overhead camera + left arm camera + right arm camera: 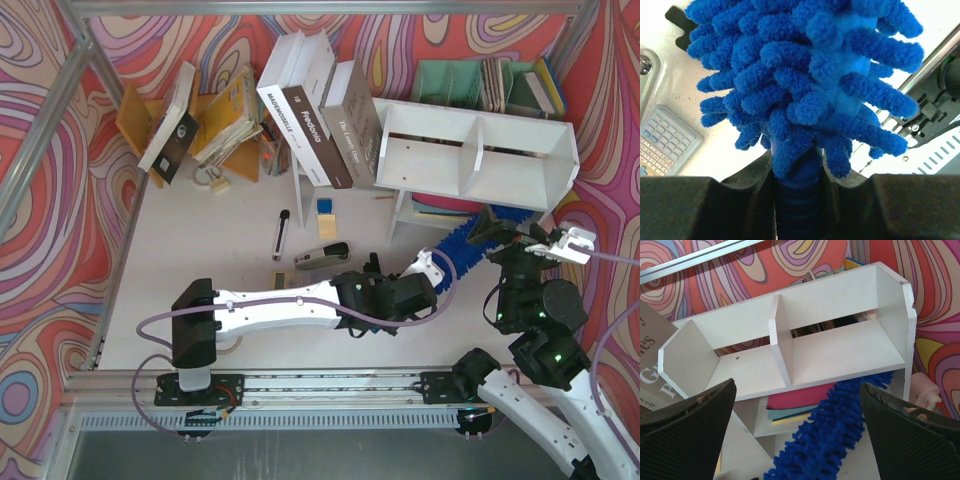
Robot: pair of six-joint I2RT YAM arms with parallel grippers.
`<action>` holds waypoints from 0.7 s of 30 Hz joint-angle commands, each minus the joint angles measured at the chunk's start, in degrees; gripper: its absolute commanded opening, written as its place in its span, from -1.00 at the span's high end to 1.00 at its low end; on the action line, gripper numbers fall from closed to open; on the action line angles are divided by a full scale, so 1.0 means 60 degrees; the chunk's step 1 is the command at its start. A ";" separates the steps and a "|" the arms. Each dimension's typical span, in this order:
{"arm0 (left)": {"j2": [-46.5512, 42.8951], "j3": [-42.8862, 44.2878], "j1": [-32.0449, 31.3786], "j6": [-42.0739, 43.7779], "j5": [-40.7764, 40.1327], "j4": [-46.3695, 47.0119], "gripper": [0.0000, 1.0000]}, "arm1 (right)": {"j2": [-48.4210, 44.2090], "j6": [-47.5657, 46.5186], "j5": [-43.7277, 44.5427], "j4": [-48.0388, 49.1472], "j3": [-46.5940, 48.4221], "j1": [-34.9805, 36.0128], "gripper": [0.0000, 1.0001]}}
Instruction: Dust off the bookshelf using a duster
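1. The duster [805, 75] is showing fluffy, matt blue cloth bristles.
2. The bookshelf [840, 355] is showing smooth, matt white wood.
3. The right gripper [797, 386] pads [685, 430] are looking matt black, finely ribbed.

Pretty clearly a robot lab test cell, not anyone's home. Swirly printed walls [40, 200] on an aluminium frame [300, 7] boxed in a white table [200, 240]. Left of the shelf [430, 165], books [320, 115] leaned about like staged props. In front of it, robot arms [280, 308] were bolted to a rail [330, 382].
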 commanded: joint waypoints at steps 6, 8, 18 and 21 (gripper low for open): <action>-0.0970 -0.1003 0.0022 0.0183 -0.0564 0.0367 1.00 | -0.0165 -0.0172 0.0117 0.0327 -0.0065 -0.0039 -0.98; -0.1100 -0.1269 0.0037 0.0220 -0.0452 0.0435 1.00 | -0.0152 -0.0174 0.0115 0.0327 -0.0060 -0.0039 -0.97; -0.0177 -0.0938 -0.0182 0.0699 -0.0128 -0.0445 1.00 | -0.0209 -0.0186 0.0174 0.0330 -0.0068 -0.0041 -0.97; 0.0018 -0.0718 -0.0185 0.0693 -0.0144 -0.0711 1.00 | -0.0209 -0.0179 0.0174 0.0325 -0.0076 -0.0041 -0.98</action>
